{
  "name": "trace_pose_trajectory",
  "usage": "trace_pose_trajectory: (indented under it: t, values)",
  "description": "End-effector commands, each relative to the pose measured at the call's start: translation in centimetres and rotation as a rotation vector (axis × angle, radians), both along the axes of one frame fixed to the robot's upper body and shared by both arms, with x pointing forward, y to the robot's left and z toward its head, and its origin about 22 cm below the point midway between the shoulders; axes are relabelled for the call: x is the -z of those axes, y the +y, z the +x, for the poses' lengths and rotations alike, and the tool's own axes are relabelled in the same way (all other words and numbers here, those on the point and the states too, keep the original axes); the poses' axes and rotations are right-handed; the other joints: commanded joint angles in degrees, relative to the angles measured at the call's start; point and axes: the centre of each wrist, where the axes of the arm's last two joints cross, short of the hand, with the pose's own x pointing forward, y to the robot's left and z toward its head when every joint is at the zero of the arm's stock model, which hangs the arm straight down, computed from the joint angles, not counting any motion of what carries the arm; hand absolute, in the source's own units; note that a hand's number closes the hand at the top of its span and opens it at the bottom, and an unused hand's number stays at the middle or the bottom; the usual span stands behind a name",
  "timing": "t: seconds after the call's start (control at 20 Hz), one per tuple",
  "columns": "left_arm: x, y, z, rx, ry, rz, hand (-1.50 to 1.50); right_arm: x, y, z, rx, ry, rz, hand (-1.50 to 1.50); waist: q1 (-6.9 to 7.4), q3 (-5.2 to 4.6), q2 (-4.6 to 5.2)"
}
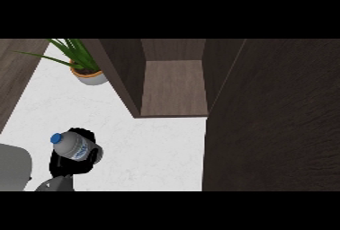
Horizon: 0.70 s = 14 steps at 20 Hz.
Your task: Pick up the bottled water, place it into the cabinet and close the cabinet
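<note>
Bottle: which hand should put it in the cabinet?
Left. The left hand is already curled round the bottle, and the cabinet stands open ahead. The right hand isn't in view.

Left hand (69,162) mostly hidden behind the bottled water (72,146); only dark finger shapes show around the bottle's lower body, palm not visible. Bottle base sticking out past the fingers; label print too small to read. Left forearm (54,185), below the bottle, cut off by the view's lower edge. Grey shape (13,168) left of the bottle cut by the left edge, can't tell what it is. Potted plant (85,67) above the bottle: leaves cut at the top edge. Cabinet (174,85) right of the plant: top cut off, back of the shelf in shadow. Cabinet door (275,117) runs out of view at right and bottom.
</note>
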Motion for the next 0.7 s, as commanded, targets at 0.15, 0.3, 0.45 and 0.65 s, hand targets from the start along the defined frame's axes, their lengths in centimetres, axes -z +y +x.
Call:
trace_pose_trajectory:
  t: [0.15,0.3,0.45,0.65]
  values:
    - [-3.0,-1.1,2.9,0.086,-0.017,0.033,1.50,-4.2,2.7,-1.2,-0.032,-0.067,0.040,-1.50,0.24,0.08,-0.21]
    - [-3.8,-6.1,2.9,0.138,-0.033,0.032,1.50,-3.7,1.6,-0.4,-0.025,-0.084,0.045,-1.50,1.06,0.14,-0.34]
    - [-6.0,-8.0,4.8,0.139,-0.035,0.035,1.50,-3.8,1.6,-0.6,-0.019,-0.085,0.044,-1.50,0.70,0.11,-0.25]
    - [-8.2,-10.5,6.0,0.133,-0.052,0.065,1.50,-4.8,2.1,-0.8,-0.033,-0.083,0.034,-1.50,0.43,0.06,-0.21]
